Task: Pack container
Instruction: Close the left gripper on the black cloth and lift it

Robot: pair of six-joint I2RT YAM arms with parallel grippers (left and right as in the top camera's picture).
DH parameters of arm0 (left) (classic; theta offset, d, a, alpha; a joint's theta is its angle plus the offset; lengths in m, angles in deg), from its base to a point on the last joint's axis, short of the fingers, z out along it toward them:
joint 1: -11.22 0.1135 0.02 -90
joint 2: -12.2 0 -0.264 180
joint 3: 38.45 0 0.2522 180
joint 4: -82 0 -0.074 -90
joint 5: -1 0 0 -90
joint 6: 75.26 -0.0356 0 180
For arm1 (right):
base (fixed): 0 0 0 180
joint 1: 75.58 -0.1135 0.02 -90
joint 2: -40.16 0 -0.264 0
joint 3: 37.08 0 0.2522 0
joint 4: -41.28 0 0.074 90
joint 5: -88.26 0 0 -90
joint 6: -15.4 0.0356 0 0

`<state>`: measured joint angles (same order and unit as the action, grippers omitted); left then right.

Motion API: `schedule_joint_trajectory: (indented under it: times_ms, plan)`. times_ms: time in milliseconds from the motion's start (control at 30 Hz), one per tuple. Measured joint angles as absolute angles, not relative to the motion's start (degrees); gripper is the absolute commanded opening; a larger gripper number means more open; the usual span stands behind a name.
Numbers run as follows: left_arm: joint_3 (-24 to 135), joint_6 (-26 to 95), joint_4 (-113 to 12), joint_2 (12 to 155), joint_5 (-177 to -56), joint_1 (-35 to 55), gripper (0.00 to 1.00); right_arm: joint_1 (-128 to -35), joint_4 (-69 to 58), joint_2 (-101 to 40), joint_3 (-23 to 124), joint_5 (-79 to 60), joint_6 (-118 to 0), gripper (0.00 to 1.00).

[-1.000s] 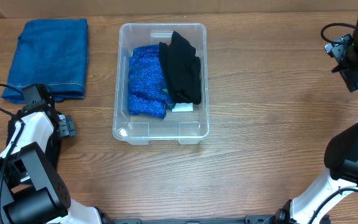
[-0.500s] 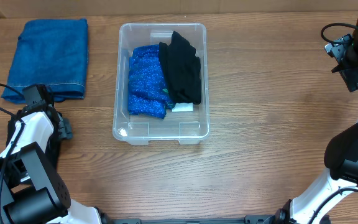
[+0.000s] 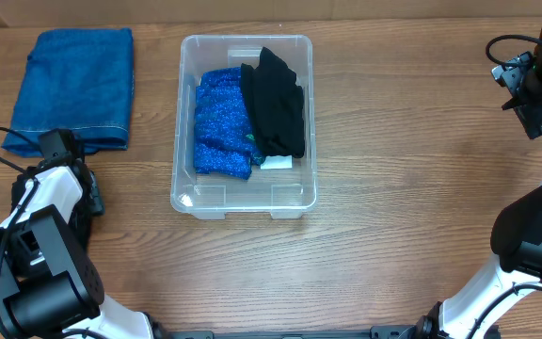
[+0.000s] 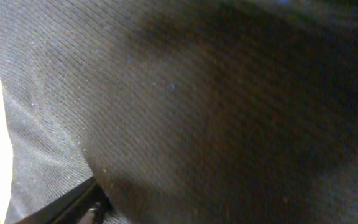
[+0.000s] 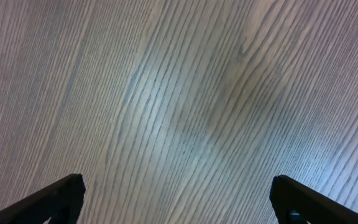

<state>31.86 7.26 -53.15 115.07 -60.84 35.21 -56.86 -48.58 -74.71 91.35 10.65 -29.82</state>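
A: Clear rectangular plastic container [image 3: 243, 196]?
B: Table centre. Holds speckled blue cloth [image 3: 219, 132] and black cloth [image 3: 276, 108].
A: Grippers?
B: Right gripper [image 5: 176, 193], 2 o'clock, fingers spread wide. Left gripper [image 3: 92, 200], 8 o'clock, partly open, closing.

right hand [image 5: 179, 198] fingers [image 5: 64, 191] spread wide, black tips sitting in the lower left and lower right corners. Between them is the wood-grain surface [image 5: 179, 93], grain running diagonally with a soft glare patch mid-frame.
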Motion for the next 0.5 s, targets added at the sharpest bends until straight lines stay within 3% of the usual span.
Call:
schedule_joint_trajectory:
  times_ms: [300, 500]
  plan:
    - [32.08, 7.23, -54.09, 115.51, -59.79, 35.21, 0.05, -56.86, -48.53, -74.71, 91.35, 10.65, -29.82, 1.00]
    - [32.56, 8.85, -53.83, 115.51, -59.57, 34.95, 0.04, -56.86, -48.58, -74.71, 91.35, 10.62, -29.82, 1.00]
